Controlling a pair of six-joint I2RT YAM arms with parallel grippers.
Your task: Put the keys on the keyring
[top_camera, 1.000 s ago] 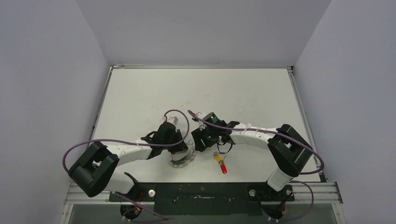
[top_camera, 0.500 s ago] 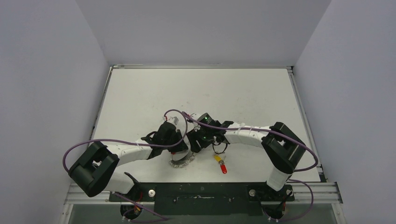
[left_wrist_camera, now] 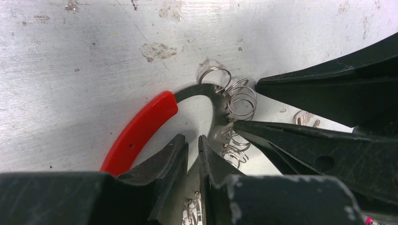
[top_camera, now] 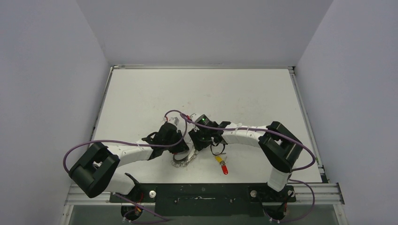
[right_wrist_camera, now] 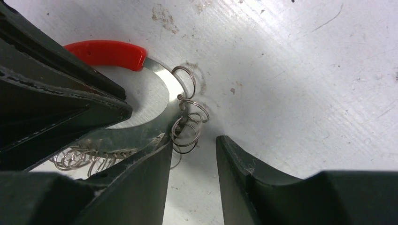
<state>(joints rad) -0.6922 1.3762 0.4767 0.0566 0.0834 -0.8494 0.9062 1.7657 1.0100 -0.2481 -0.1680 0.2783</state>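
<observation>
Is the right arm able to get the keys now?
Probably yes. The keys lie uncovered on the table, close beside the right tool, which sits open at the keyring.

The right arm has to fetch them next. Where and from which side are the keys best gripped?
Probably by the yellow head, from straight above, closing across the row: the keys lie flat in one slanted row, red head at the near end, and the plastic heads look their bulkiest parts.
</observation>
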